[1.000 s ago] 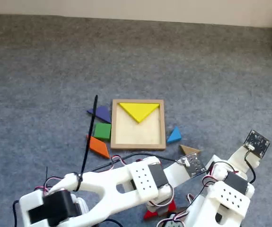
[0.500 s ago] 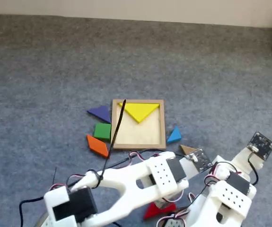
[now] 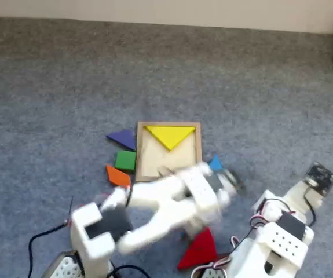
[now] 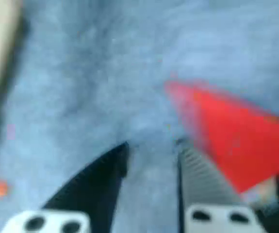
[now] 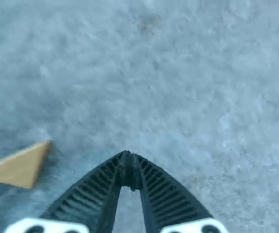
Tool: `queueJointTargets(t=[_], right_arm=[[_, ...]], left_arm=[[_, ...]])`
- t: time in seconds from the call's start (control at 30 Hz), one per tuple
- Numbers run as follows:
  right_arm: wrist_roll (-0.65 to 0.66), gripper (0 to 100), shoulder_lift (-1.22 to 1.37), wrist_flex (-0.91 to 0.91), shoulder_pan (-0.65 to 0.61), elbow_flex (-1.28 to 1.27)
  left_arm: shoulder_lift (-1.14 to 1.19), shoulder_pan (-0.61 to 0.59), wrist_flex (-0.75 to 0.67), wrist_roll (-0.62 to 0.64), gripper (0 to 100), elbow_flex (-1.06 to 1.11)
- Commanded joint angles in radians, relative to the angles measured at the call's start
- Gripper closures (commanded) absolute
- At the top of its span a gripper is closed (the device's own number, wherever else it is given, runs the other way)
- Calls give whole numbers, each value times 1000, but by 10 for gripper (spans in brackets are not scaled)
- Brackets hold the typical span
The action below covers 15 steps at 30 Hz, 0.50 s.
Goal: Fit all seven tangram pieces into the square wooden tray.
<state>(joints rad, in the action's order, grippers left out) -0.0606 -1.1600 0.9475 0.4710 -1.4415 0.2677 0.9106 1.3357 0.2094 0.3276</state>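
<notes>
Fingers (image 4: 103,184) of the left gripper (image 4: 151,145) stand apart with nothing between them, low over the grey cloth (image 4: 129,58). The red triangle (image 4: 231,131) lies just beside the ribbed finger, outside the gap, and well apart from the wooden tray (image 3: 169,124). It looks thin, stiff and light with smooth painted faces, so I judge it best pinched across two edges near a corner, where the pads are less likely to slip.

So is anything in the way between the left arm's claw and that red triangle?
Nothing visible. The left claw is open over bare grey carpet, and the red triangle lies close beside it.
</notes>
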Motion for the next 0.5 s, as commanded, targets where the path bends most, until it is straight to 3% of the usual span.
queueJointTargets(t=[0.0,0.47], right_arm=[[9,995,-24,-12,1,7],[11,995,-24,-12,1,7]], left_arm=[[-44,-31,17,-23,843,-35],[-556,-107,12,-26,843,171]])
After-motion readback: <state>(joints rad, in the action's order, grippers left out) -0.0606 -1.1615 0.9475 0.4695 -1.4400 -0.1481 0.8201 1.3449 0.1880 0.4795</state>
